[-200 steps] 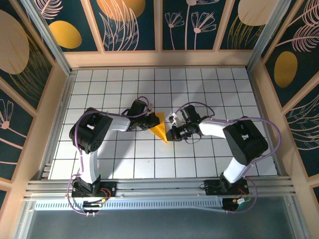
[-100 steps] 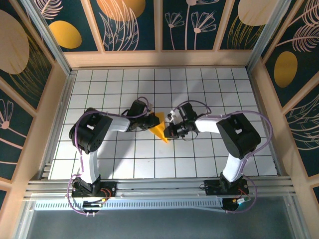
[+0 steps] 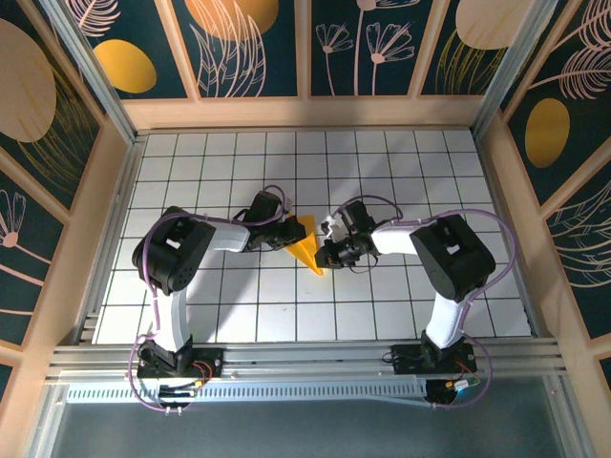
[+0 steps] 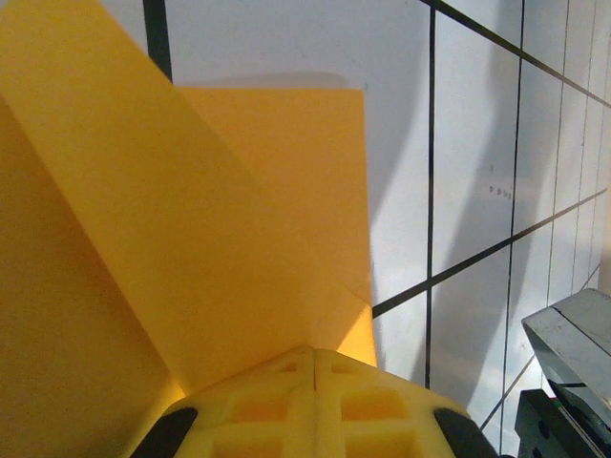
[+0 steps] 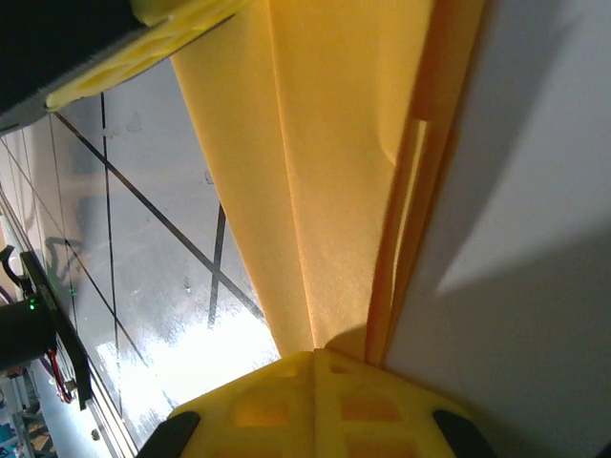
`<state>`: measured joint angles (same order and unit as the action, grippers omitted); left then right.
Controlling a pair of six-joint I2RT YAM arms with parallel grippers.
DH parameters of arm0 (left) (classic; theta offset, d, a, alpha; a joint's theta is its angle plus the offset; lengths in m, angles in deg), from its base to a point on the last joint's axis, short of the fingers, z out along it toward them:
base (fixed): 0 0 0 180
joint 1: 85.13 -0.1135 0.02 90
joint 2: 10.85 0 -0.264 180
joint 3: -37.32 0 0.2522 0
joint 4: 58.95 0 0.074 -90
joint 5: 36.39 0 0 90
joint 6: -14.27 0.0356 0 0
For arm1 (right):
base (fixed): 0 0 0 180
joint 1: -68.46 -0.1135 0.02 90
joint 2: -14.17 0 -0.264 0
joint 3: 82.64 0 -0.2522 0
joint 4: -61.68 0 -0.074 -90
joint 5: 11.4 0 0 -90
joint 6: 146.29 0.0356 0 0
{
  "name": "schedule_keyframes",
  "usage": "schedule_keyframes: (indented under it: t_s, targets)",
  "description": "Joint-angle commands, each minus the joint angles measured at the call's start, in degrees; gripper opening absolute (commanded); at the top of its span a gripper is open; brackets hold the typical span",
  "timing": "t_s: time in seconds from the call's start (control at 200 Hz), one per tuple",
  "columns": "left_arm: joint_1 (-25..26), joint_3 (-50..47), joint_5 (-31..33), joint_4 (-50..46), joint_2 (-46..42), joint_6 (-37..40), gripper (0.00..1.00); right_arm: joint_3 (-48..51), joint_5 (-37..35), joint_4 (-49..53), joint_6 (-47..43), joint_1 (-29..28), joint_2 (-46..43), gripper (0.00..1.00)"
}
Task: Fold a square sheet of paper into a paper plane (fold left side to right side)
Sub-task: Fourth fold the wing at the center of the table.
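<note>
The square sheet of paper [image 3: 305,243] is yellow-orange and folded into a narrow wedge that points toward the near edge at the middle of the grid table. My left gripper [image 3: 289,236] is shut, its tips resting on the wedge's left side. The left wrist view has the closed yellow fingertips [image 4: 313,355] against the paper [image 4: 239,219], with one flap raised. My right gripper [image 3: 327,256] is shut at the wedge's pointed near end. Its closed tips [image 5: 315,355] meet the layered paper [image 5: 334,172] at a crease. Whether either pair of jaws pinches the paper is not visible.
The white grid table [image 3: 382,172] is boxed in by wooden walls [image 3: 305,113] at the back and sides. A metal rail [image 3: 305,358] runs along the near edge by the arm bases. The left gripper's yellow finger [image 5: 143,48] appears at the top of the right wrist view.
The right arm's elbow has swung left and a little toward the back, while its gripper has stayed at the paper's tip. The left arm and the paper have not visibly moved.
</note>
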<state>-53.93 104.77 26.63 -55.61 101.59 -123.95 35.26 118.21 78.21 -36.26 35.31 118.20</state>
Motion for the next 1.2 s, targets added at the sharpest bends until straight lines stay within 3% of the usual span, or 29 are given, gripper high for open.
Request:
schedule_keyframes:
  t_s: [0.0, 0.355, 0.586, 1.196]
  targets:
    - [0.1, -1.1, 4.2, -9.2, 2.3, 0.7, 0.0, 2.1, -1.6, 4.2, -1.6, -0.9, -0.5, 0.0]
    - [0.1, -0.3, 4.6, -10.0, 2.8, 0.7, 0.0, 2.0, -3.3, 5.9, -1.8, -1.2, -3.7, 0.0]
    - [0.1, -0.2, 4.8, -10.3, 2.6, 1.1, 0.0, 0.8, 0.9, 3.0, 0.4, -1.0, -6.1, 0.0]
    - [0.1, 0.7, 4.9, -11.1, 2.7, 1.5, 0.0, 4.1, 0.5, 1.5, 0.5, -1.3, -2.1, 0.0]
